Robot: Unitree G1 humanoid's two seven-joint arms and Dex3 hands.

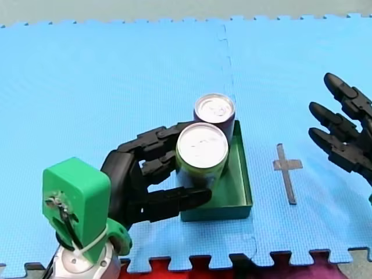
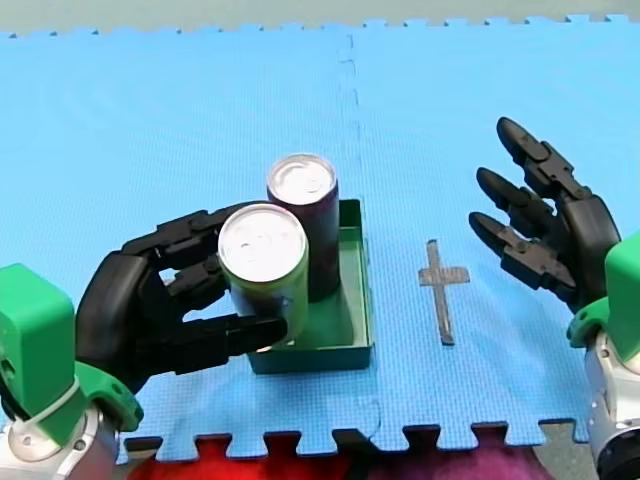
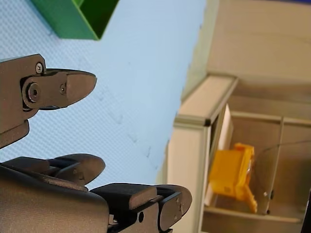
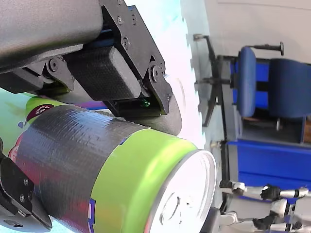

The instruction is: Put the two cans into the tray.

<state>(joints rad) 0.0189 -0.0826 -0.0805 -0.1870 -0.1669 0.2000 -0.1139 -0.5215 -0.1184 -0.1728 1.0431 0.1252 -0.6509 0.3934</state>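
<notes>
A green tray (image 1: 244, 192) lies on the blue mat in front of me. A dark purple can (image 1: 215, 110) stands upright at the tray's far end. My left hand (image 1: 156, 174) is shut on a lime-green can (image 1: 201, 150) with a grey taped band, holding it upright at the tray's near left side, right in front of the purple can. The second wrist view shows this left hand's fingers (image 4: 121, 73) wrapped around the green can (image 4: 121, 179). My right hand (image 2: 535, 235) hovers open over the mat to the right of the tray.
A grey tape cross (image 1: 286, 170) is stuck on the mat between the tray and my right hand. The blue foam mat (image 1: 104, 81) stretches wide to the left and far side. Its jagged front edge (image 1: 232, 258) runs close to me.
</notes>
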